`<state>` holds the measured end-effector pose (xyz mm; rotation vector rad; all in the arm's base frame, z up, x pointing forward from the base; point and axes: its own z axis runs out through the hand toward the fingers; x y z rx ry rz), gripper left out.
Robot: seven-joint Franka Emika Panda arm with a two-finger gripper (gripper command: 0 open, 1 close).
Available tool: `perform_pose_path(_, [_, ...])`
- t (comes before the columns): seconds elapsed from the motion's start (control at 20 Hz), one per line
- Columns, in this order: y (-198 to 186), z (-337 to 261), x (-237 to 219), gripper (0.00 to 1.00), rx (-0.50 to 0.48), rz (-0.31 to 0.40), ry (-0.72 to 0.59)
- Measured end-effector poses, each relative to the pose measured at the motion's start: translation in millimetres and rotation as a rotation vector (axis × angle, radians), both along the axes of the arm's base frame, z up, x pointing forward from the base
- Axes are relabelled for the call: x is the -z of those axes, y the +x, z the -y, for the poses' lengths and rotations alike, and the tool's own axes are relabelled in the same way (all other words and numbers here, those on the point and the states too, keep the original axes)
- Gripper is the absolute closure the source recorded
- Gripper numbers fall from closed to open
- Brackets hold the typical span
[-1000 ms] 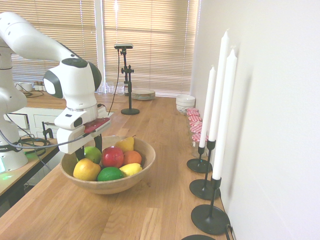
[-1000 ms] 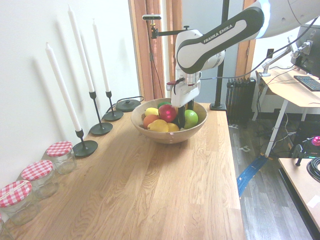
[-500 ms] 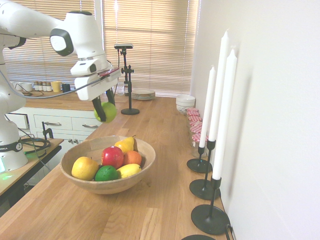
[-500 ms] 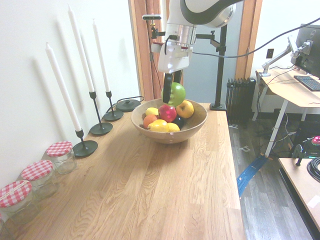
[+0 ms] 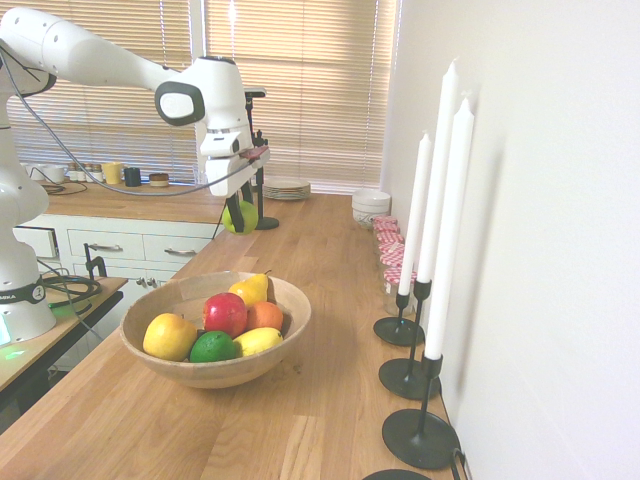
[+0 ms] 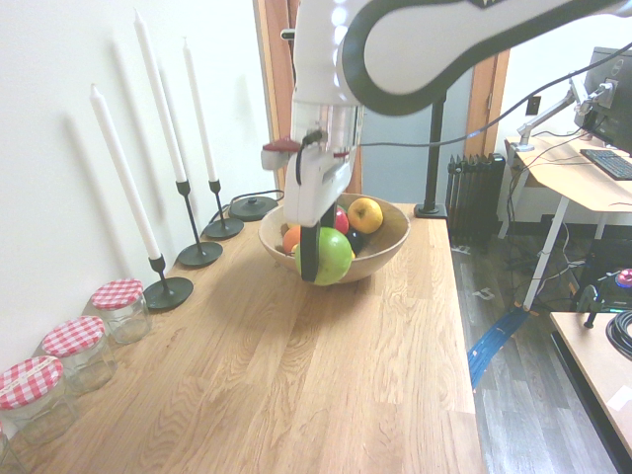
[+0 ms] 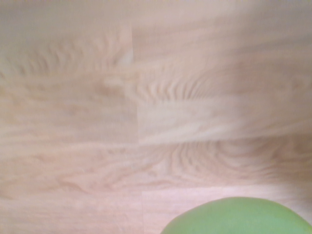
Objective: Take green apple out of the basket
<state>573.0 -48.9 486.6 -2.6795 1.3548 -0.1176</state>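
One white robot arm (image 5: 110, 62) is reaching in from the left side of the first exterior view, and from the top right of the second. Its long part is stretching out sideways and sloping down a little. At the end, the wrist (image 5: 222, 100) is bending so that it is pointing down. Below it, the tool (image 5: 238, 220) is hanging with a small tilt. Its two dark fingers (image 6: 310, 255) are pointing down and squeezing in a grip.

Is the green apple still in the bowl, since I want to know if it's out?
No, the gripper holds the apple in the air, beyond the bowl.
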Motion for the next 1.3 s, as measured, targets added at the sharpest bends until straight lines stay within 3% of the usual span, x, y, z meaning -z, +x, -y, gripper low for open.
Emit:
perform_pose_path(0.35, [-5, -21, 90, 1.0, -0.013, -0.085, -0.02])
perform_pose_path(1.05, [2, -10, 140, 1.0, -0.015, -0.096, -0.058])
perform_pose_path(1.1, [2, -8, 140, 0.0, -0.013, -0.096, -0.058])
perform_pose_path(1.3, [2, -7, 140, 0.0, -0.012, -0.096, -0.058])
